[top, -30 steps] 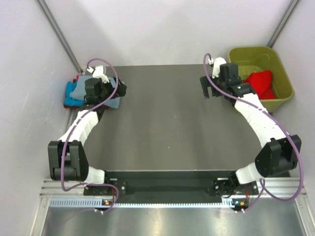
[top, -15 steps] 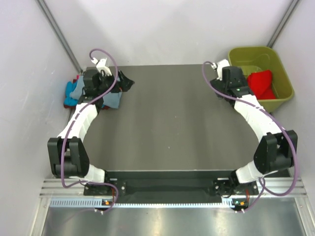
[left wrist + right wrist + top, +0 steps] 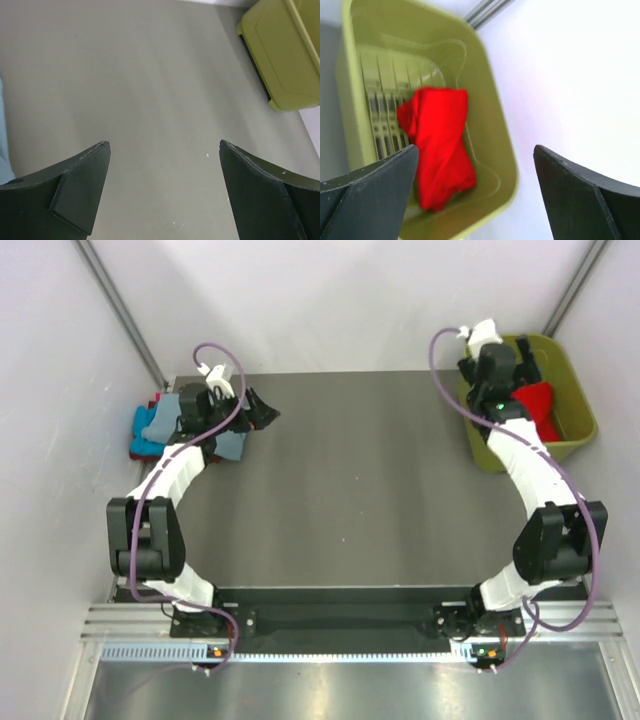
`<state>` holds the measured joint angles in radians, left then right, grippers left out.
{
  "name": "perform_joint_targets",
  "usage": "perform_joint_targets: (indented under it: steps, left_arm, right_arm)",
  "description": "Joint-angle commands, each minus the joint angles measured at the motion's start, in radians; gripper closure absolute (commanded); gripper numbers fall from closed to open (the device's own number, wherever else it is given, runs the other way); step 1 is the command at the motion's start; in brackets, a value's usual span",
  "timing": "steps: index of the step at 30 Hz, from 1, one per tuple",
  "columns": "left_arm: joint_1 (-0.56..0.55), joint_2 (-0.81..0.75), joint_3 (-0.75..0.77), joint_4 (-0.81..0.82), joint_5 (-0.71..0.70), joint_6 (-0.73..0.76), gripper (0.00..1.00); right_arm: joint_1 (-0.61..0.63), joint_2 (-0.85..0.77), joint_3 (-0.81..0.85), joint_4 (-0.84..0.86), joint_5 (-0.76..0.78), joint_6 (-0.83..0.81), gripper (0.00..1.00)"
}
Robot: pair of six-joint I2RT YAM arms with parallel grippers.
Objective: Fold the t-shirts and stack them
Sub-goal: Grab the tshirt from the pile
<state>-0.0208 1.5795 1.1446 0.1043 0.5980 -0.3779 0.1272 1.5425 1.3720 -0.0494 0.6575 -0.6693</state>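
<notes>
Red cloth is your first check: the red t-shirt [image 3: 440, 145] lies crumpled inside the olive-green basket [image 3: 492, 115], on the basket's slotted floor. You can confirm this from the right wrist view, where the shirt shows between the two dark fingers.

Right tool [image 3: 518, 362]: positioned directly above the basket. Its fingers are spread wide and grip nothing. You cannot tell from the views how high it hangs above the shirt.

Left tool [image 3: 263, 412]: positioned well apart from the basket, at the opposite side of the tabletop [image 3: 350, 490]. Its fingers are spread wide, with only the dark tabletop surface visible between them. Its wrist view looks across the tabletop towards the basket, which appears in the upper corner.

Grey-blue t-shirt [image 3: 226, 446]: lies flat at the tabletop edge farthest from the basket, just beside the left tool and partly under that arm's wrist. The fingers do not touch it.

Turquoise t-shirt [image 3: 150, 426]: lies touching the grey-blue t-shirt, on the side away from the basket, at the very margin of the tabletop.
</notes>
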Motion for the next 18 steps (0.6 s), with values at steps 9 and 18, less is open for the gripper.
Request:
perform_joint_targets:
  steps: [9,18]
  left_arm:
    - [0.002,0.103,0.145,-0.128,-0.234,-0.056,0.01]
    - [0.009,0.209,0.248,-0.152,-0.360,-0.021,0.01]
  right_arm:
    - [-0.287,0.212,0.456,-0.550,-0.556,0.519,0.00]
    - [-0.334,0.356,0.512,-0.632,-0.682,0.565,0.00]
